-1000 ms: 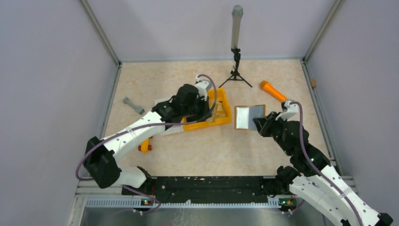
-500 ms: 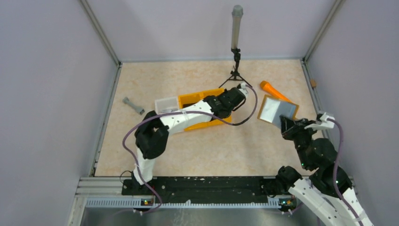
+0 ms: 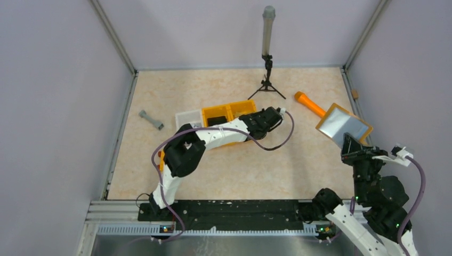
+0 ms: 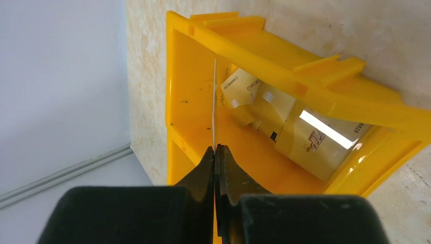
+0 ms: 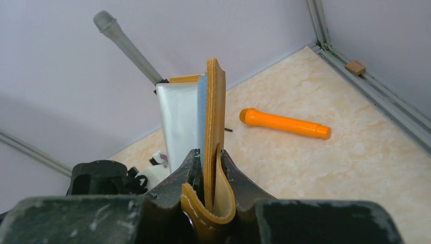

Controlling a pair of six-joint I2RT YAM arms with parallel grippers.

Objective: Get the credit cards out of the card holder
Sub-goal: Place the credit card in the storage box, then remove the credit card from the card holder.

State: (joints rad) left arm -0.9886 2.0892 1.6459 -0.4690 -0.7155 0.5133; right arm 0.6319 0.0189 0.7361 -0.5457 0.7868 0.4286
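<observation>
Marbled counter [image 3: 240, 170]: left hand [image 4: 215, 148] pinches thin white card [image 4: 214, 101] over yellow plastic bin [image 4: 284, 56]; right hand [image 5: 209, 155] clamps tan folding card holder [image 5: 215, 101], liable to slip.

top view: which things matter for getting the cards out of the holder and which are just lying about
Job: card holder, held card, loose cards, orange bin.
Lying about: orange stick, grey bar, tripod, white tray.

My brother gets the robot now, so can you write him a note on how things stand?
Left gripper: shut on a thin pale credit card, edge-on, over the orange plastic bin.
Right gripper: shut on the tan folding card holder, held upright.
Done: some cards lie in the bin.
To do: drop this card; at least one silvery card sits in the holder.
</observation>
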